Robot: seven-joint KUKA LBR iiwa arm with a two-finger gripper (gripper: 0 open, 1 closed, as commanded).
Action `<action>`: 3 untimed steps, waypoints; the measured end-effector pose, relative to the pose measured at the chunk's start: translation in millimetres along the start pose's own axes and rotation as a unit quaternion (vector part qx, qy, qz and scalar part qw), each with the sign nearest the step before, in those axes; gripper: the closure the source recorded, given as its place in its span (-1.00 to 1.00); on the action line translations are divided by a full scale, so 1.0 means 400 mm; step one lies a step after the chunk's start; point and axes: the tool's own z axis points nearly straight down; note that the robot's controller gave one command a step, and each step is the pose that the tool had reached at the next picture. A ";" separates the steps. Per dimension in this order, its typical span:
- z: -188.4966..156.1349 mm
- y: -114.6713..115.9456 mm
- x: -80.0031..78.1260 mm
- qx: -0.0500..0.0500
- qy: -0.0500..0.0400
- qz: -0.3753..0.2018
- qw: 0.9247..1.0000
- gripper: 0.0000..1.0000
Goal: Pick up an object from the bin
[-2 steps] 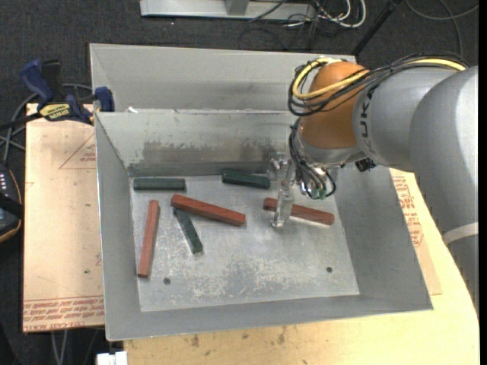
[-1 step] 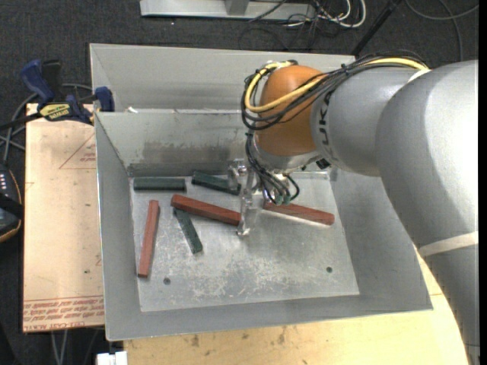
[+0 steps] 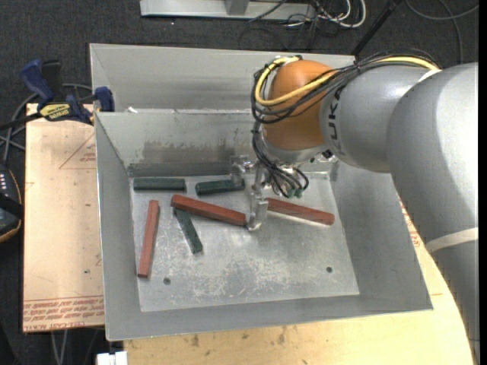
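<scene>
Jaws touching central red bar (image 3: pixel 207 209).

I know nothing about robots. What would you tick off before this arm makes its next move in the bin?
1. Gripper is low inside the grey metal bin, near its floor: ok.
2. Gripper is at a thing: it stands at the right end of the long red-brown bar lying slantwise mid-bin: ok.
3. That bar is actually gripped: cannot tell.
4. Neighbours are clear: not ok. A second red-brown bar lies close on the gripper's right, and a dark green bar touches the long bar's left part.
5. Gripper is away from the bin's sloping walls: ok.
</scene>
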 end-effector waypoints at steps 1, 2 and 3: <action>-0.014 -0.004 0.017 -0.001 0.001 0.026 1.000 -1.00; 0.007 0.106 -0.034 -0.001 0.000 -0.007 1.000 -1.00; -0.003 0.102 -0.038 -0.001 -0.002 -0.005 1.000 1.00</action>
